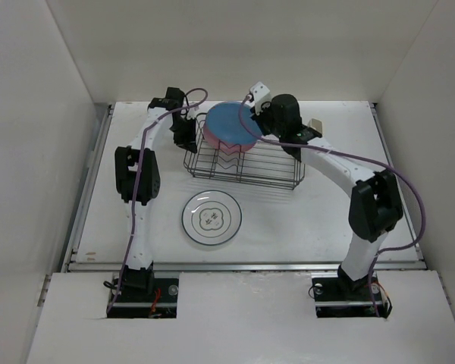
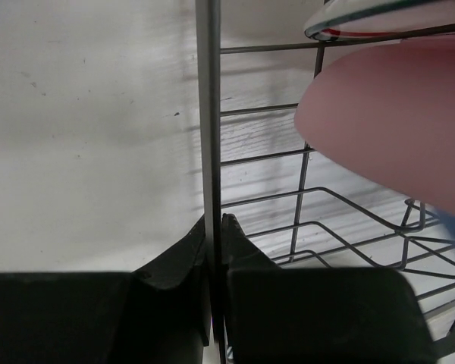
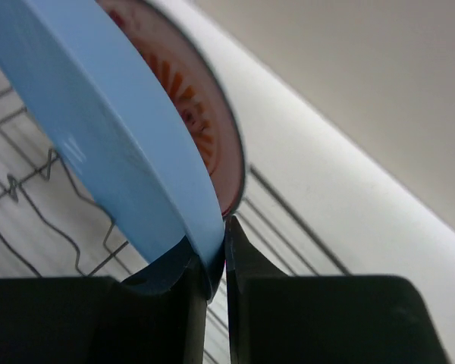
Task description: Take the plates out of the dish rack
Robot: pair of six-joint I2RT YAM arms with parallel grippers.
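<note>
Right hand [image 3: 221, 227] is clamped on the rim of the blue plate [image 3: 114, 144], with the orange-patterned plate [image 3: 205, 129] close behind. Left hand [image 2: 214, 224] pinches a wire of the dish rack [image 2: 209, 114], pink plate [image 2: 394, 129] at its 2 o'clock. On the desk [image 1: 311, 220], the flower-outline plate [image 1: 211, 218] lies at the rack's 7 o'clock.

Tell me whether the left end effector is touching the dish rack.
Touching. The left wrist view shows the left end effector pinching an upright wire of the dish rack.
</note>
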